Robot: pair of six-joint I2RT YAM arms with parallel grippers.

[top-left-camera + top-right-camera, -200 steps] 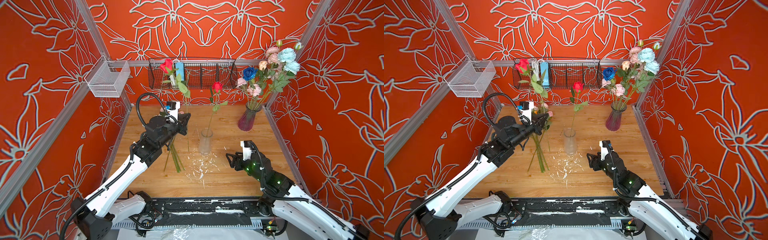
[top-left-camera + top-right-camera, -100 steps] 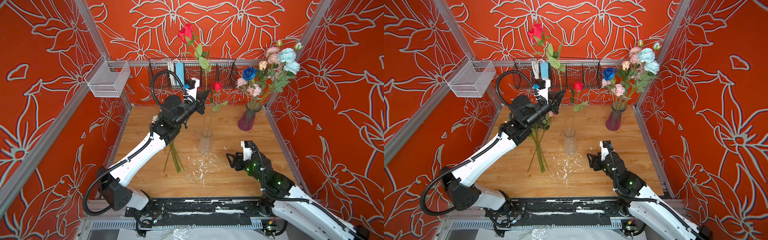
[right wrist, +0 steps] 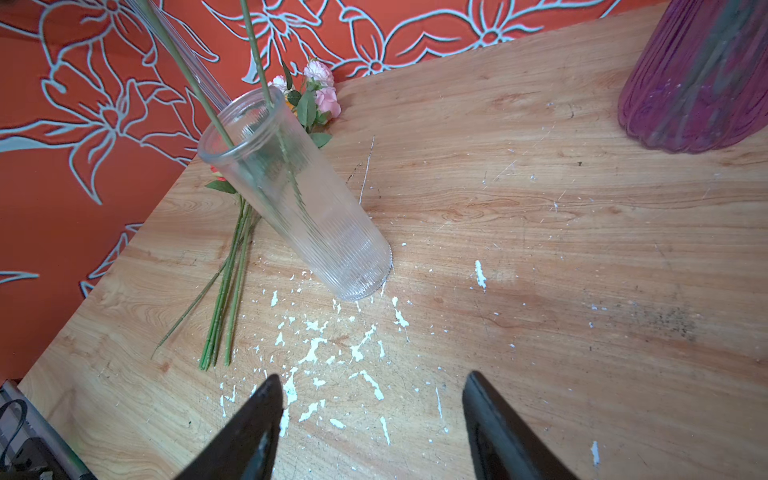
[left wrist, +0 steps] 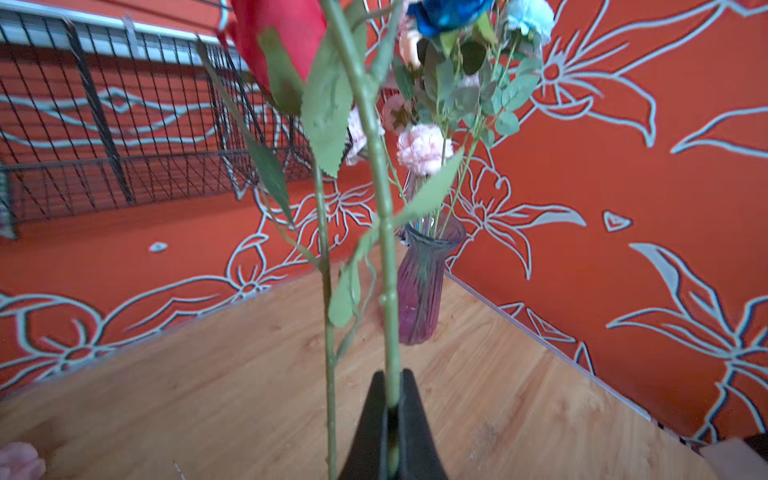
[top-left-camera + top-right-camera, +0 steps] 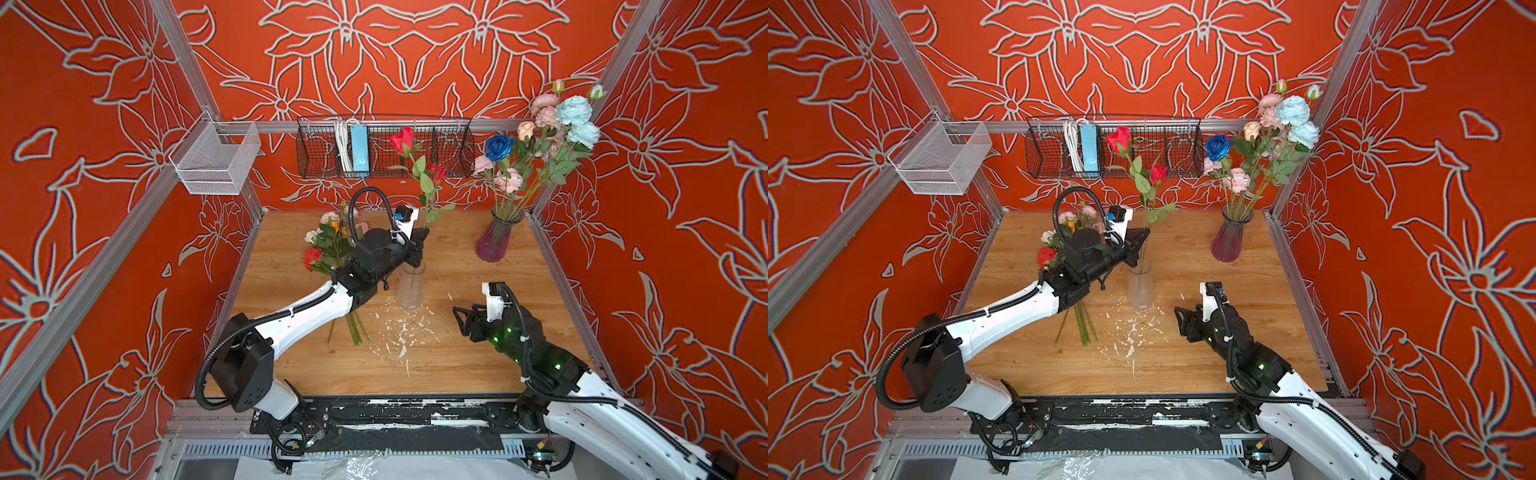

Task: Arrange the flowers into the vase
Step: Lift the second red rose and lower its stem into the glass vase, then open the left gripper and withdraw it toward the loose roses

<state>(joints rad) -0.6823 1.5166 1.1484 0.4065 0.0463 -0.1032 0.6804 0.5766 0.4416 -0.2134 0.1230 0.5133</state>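
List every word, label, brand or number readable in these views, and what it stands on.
None readable. The light blue box in the black wire basket shows no legible print; the clear vase and the purple vase carry no label.

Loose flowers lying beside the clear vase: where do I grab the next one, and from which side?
Take a bare lower stem near the cut ends, from above, jaws across it. The stems lie flat on the table and splay apart there; the leafy bloom end is bunched together.
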